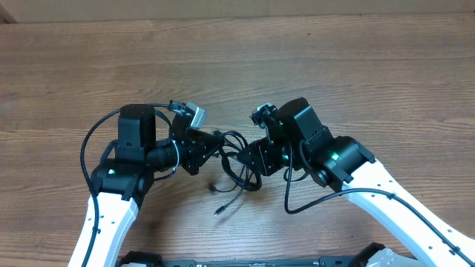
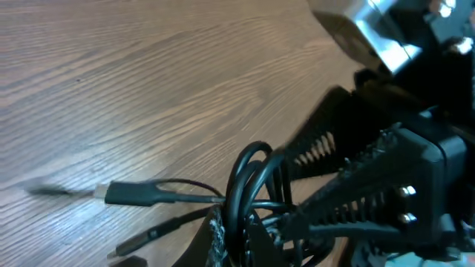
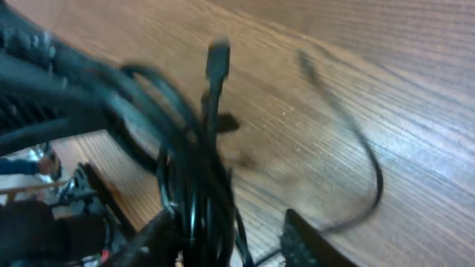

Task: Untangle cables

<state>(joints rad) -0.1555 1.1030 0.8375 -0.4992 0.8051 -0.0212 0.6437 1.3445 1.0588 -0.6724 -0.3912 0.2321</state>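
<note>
Surface: brown wood-grain table (image 1: 237, 52), bare apart from the two arms and the work between them.

Item 1, left gripper (image 1: 210, 148): jaws fully closed. In its wrist view several strands rise in loops from between its fingers (image 2: 215, 236), so it reads as clamped on the knot. Probable purpose: to anchor the bundle so the other arm has something to pull against.

Item 2, right gripper (image 3: 230, 241): jaws apart, bare wood showing in the gap. The bundle lies against one finger only. The view is blurred by motion, and no firm hold can be made out. Probable purpose: to find one strand to pick out.

Item 3, the cables (image 1: 236, 169): thin black cords, knotted in a small clump directly between the two grippers, near the table's front centre. The individual cords cannot be counted inside the clump.

Item 4, flat plug (image 2: 132, 193): hangs in the air just outside the knot, its cord running back into it.

Item 5, loose tail end (image 1: 220, 211): trails out toward the front edge, free of both grippers. Judged the easiest strand to draw clear first.

Status: untangling not yet done.
</note>
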